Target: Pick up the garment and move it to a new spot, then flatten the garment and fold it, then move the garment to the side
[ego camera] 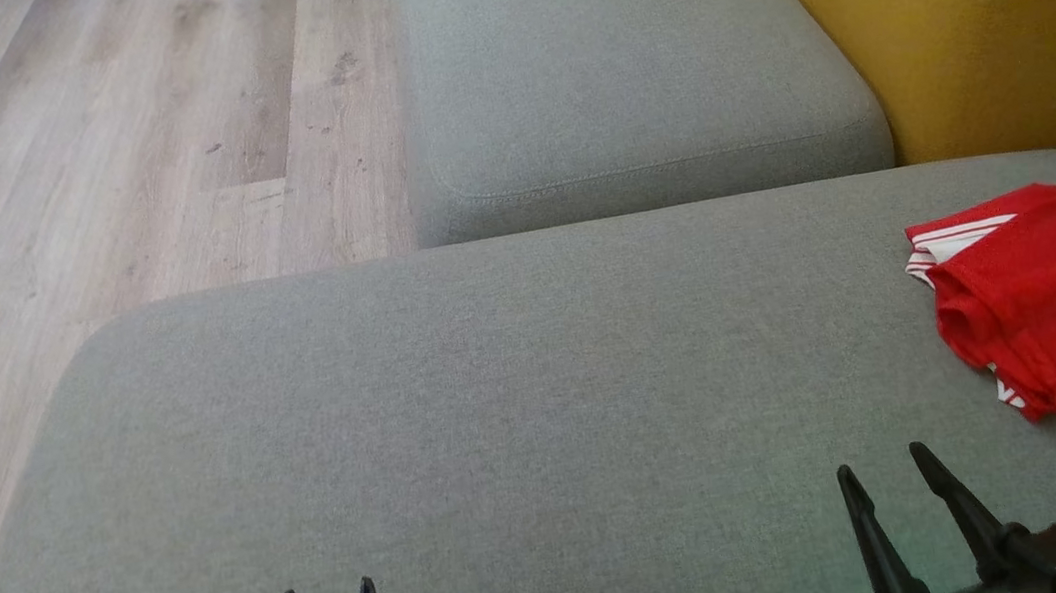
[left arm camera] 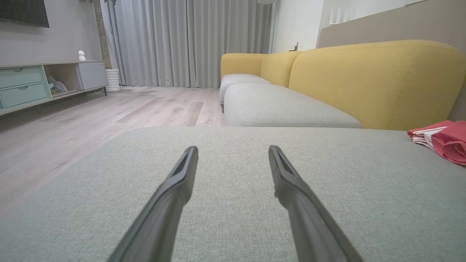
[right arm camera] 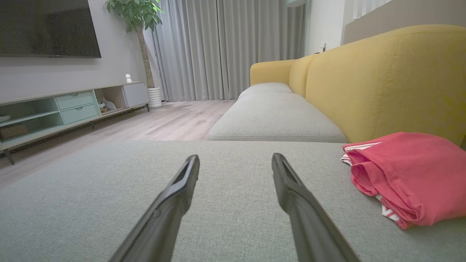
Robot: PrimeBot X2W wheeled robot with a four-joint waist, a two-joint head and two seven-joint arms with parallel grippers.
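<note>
On the sofa the red cloth lies folded; your left end effector and right end effector are open, empty

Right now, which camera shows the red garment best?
Right wrist view: the red garment lies close and large, folds and white stripes clear. Head view shows it smaller, from above; left wrist view crops it at the edge.

Living room, sofa, television, curtains
</note>
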